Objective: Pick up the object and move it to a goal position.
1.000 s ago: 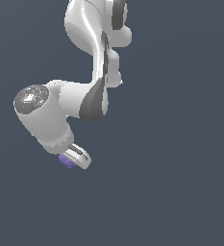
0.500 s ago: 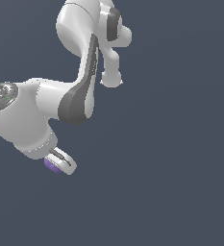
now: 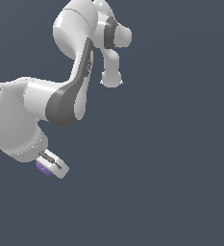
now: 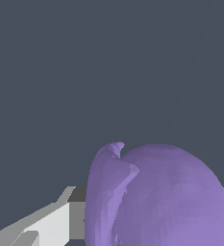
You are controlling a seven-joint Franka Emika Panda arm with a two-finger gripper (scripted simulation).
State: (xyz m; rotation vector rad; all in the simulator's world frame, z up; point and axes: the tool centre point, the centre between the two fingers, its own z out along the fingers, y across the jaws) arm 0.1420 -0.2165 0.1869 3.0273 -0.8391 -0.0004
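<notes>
Purple, the object [image 3: 44, 168] sits clamped between the white gripper [image 3: 51, 165] fingers, closed tight on it, just below the arm's bulky wrist [image 3: 17, 125], at the exterior view's left.

The white arm [image 3: 77, 62] reaches down from its upper joints at the top of the exterior view, bending through a grey-banded elbow toward that view's left. Its thick wrist section [image 3: 15, 122] fills the left edge, with part of a round end cap showing at the border. From the wrist the claw [image 3: 50, 166] points down and toward the exterior view's right, tilted, well above anything below it. Its fingers are spread wide apart on the purple object [image 3: 43, 167], which shows as a small sliver against one white finger [image 3: 56, 165]. In the wrist view one pale finger [image 4: 46, 226] lies beside the lump.
</notes>
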